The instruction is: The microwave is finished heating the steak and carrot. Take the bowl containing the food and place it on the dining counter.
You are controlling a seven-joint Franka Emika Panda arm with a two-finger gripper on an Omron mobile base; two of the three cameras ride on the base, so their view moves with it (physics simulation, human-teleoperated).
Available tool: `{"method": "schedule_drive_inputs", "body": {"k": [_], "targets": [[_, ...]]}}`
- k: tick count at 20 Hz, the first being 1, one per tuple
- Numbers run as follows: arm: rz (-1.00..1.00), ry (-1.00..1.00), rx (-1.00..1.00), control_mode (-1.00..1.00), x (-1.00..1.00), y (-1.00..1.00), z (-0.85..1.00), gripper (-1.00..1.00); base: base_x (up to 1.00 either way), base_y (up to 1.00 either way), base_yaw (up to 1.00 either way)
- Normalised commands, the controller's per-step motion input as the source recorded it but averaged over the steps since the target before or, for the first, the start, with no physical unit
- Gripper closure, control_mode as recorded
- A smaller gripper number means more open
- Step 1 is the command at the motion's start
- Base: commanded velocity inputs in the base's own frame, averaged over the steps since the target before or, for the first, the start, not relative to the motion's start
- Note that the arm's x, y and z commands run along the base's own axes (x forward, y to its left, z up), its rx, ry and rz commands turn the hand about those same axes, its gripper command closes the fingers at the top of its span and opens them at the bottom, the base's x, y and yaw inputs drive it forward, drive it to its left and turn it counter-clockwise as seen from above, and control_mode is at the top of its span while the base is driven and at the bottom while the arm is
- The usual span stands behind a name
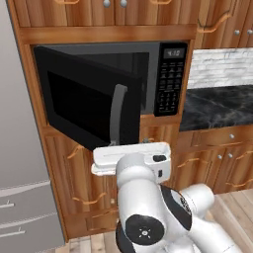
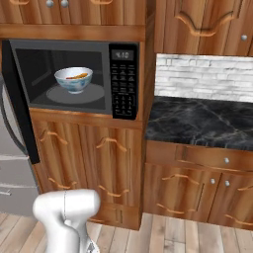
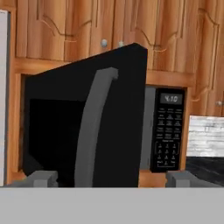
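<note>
Blue-patterned, the bowl (image 2: 73, 79) sits on the turntable inside the microwave (image 2: 74, 76) with the carrot (image 2: 77, 76) in it. I judge the door (image 1: 89, 101) stands swung out to give me reach. My gripper (image 3: 111, 179) hangs spread and empty, just before the door handle (image 3: 94, 131).

Bowl (image 2: 73, 79) inside open microwave (image 2: 74, 79)

The white arm is rising folded from the base, its wrist level and pointing forward, while the gripper (image 3: 109, 177) is holding its fingertips (image 3: 43, 178) wide apart.
</note>
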Motion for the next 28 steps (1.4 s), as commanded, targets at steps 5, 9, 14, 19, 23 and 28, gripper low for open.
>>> {"method": "schedule_drive_inputs", "body": {"k": [5,9,14,19,23,28], "targets": [[0.32,0.00,0.30,-1.00,-0.19,-1.00,0.17,-1.00,0.00,0.00,0.00],[0.27,0.08,0.33,-1.00,0.07,-1.00,-0.03,-1.00,0.00,0.00,0.00],[0.24,0.19,0.39,-1.00,0.09,-1.00,-0.14,-1.00,0.00,0.00,0.00],[0.26,0.38,0.43,-1.00,0.12,-1.00,-0.48,-1.00,0.00,0.00,0.00],[0.28,0.43,0.48,-1.00,0.51,-0.75,-0.49,-1.00,0.00,0.00,0.00],[0.15,0.24,0.36,-1.00,1.00,0.07,-0.38,-1.00,0.00,0.00,0.00]]}}
